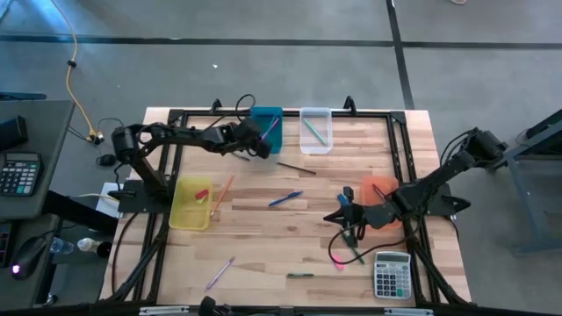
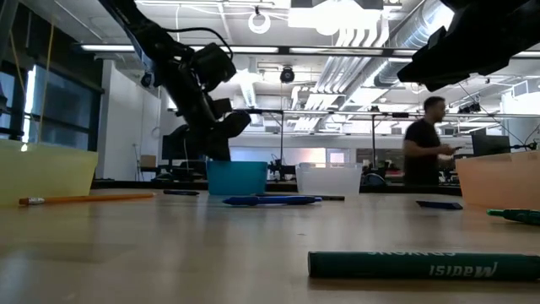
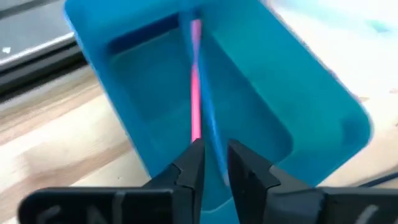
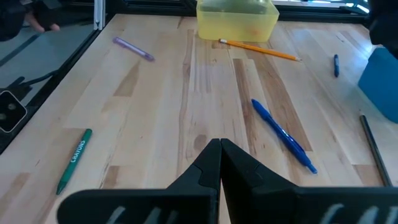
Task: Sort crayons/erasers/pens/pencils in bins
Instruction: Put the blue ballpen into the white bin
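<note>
Teal bin [image 3: 249, 118] sits directly under left gripper [image 3: 214, 163], far table edge. Fingers slightly parted, pinching nothing; pink stick [image 3: 195, 87] and blue stick lean inside bin just ahead of tips. Risk: gripper hangs low over rim, so a careless move could snag leaning sticks, flick them out or shove light tub. Bin translucent, rectangular, upright. Right gripper [image 4: 219, 163] pressed together, empty, waits beside orange bin [image 1: 379, 189]; blue pen [image 4: 283, 135] lies ahead of it.
</note>
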